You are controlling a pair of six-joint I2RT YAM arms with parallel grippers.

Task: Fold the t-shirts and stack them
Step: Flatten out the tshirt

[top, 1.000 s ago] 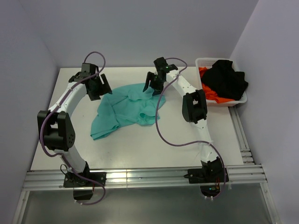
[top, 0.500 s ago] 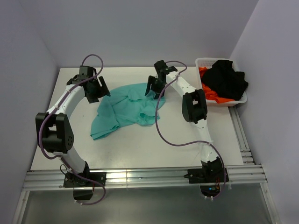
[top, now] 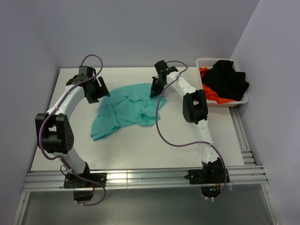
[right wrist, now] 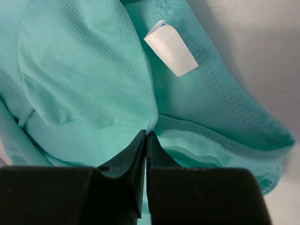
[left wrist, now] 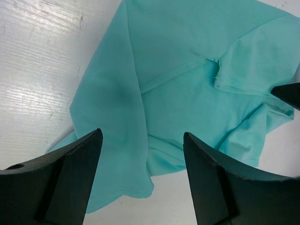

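While right hand (right wrist: 146, 134) pinches teal t-shirt (top: 124, 110) near label (right wrist: 169, 50) | left hand (left wrist: 141, 140) spread above it | basket (top: 228, 104): black t-shirt (top: 229, 79), orange t-shirt (top: 211, 96)

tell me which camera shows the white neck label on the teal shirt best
Right wrist: the small white rectangular label lies large and sharp on the teal-green cloth t-shirt. Left wrist shows only shirt body; the top view is too far to show it.

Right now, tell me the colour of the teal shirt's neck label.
White neck label on the teal-green t-shirt; best in right wrist view.
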